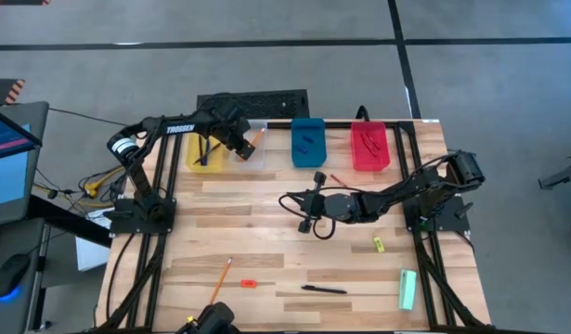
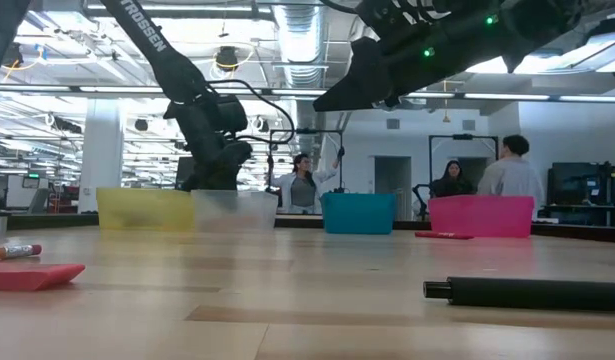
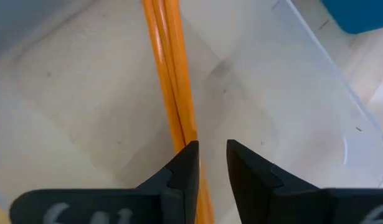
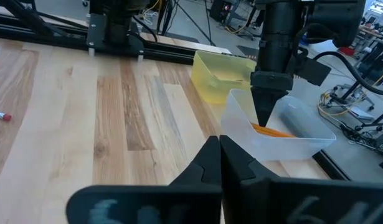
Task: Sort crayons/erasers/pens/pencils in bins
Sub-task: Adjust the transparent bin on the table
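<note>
High view, left to right: yellow bin [image 1: 207, 158] at the far left of the row, dark pens in it, count unclear with the arm partly over them. Left gripper [image 1: 245, 147] is down in the clear bin [image 1: 255, 156] beside it; the left wrist view shows its fingers [image 3: 182, 171] parted a narrow way over two orange pencils [image 3: 171, 81] lying together on the bin floor, one finger against a pencil, nothing clamped. Pencil ends are cut off there. Blue bin [image 1: 308, 142] next, holds dark bits too small to tell. Red bin [image 1: 369, 147] at the far right end, reddish crayons barely readable against it. Right gripper [image 1: 308, 206] hangs mid-table, fingers [image 4: 207, 163] pressed together, empty. Loose at the near side: a pencil [image 1: 224, 275], a red-orange eraser [image 1: 249, 282], a black pen [image 1: 324, 289], a yellow eraser [image 1: 379, 244], a pale green bar [image 1: 408, 289]. One reddish stick [image 1: 338, 178] lies just near of the red bin. Low view: bin contents hidden by their walls; people stand in the room behind.
</note>
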Controlling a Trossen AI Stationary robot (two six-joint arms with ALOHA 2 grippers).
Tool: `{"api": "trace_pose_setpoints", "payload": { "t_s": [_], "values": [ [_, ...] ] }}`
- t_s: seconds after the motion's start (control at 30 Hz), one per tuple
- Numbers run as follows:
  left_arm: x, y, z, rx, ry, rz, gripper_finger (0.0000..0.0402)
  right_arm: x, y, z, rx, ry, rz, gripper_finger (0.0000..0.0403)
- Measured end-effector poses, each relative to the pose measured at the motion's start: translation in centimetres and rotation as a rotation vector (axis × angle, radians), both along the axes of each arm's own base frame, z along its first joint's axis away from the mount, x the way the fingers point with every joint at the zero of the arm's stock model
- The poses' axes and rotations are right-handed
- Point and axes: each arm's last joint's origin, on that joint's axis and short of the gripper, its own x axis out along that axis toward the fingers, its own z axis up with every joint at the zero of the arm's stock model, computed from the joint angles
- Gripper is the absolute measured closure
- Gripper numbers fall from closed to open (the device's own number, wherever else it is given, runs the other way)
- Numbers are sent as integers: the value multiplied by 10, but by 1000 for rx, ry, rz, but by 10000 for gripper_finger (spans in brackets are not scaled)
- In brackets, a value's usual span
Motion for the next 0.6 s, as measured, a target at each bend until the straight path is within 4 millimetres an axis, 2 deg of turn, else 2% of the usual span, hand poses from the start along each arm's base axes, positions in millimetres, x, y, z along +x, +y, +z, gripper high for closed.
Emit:
{"api": "trace_pose_setpoints", "payload": {
  "t_s": [0.17,0.33,0.47,0.6],
  "values": [
    [2,3,5,38,11,-8,317,0,0,0,-1,3,0,400],
    [6,4,30,166,-9,-44,325,0,0,-2,-3,19,0,398],
    [7,-8,56,287,-28,-99,353,-1,0,-2,-3,19,0,400],
    [9,-34,77,409,-149,-175,387,-5,-1,-8,0,31,-2,400]
  ]
}}
